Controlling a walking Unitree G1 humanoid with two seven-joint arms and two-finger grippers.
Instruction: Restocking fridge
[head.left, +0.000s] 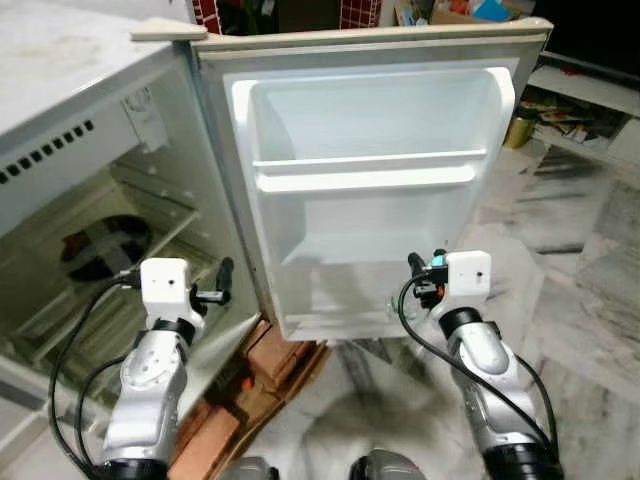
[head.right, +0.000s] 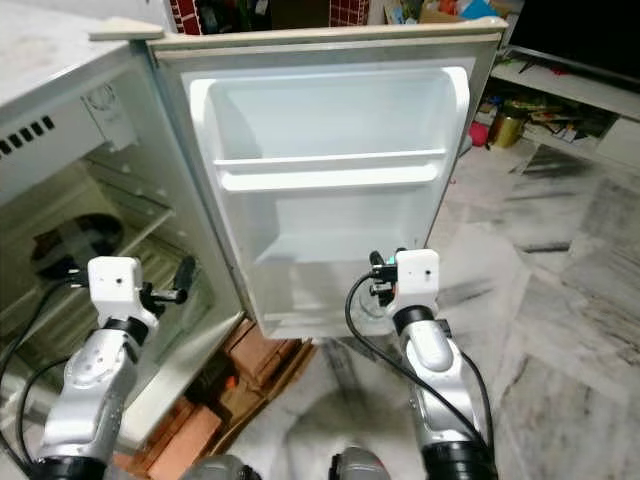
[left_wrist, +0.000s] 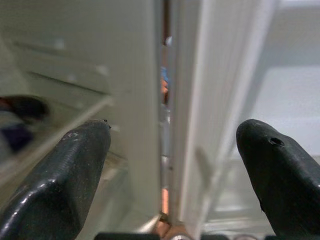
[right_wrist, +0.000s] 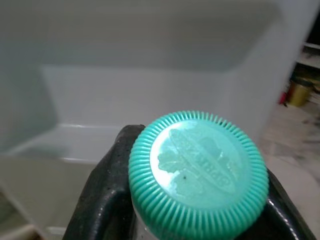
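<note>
Fridge (head.left: 90, 150) stands with its door (head.left: 370, 180) swung wide, so the white inner liner with its moulded door shelves (head.left: 365, 170) faces the robot. The cabinet lies to the robot's left, with wire racks (head.left: 150, 235) inside and a dark object (head.left: 100, 245) resting on one of them, too dim to identify. The left tool (head.left: 222, 283) is held in front of the cabinet's open side near the hinge edge; in its wrist view the two black fingers (left_wrist: 65, 170) stand well apart with nothing between them, pointing at the seam where door meets cabinet. The right tool (right_wrist: 175, 210) is raised in front of the lower part of the door liner, and its wrist view shows it clamped around a bottle with a ribbed green cap (right_wrist: 197, 172), black fingers touching the neck on both sides. Reddish bricks (head.left: 270, 360) lie on the floor under the fridge's front corner. The marble floor (head.left: 580, 300) stretches to the right, where a low shelf (head.left: 590, 100) holds clutter.
</note>
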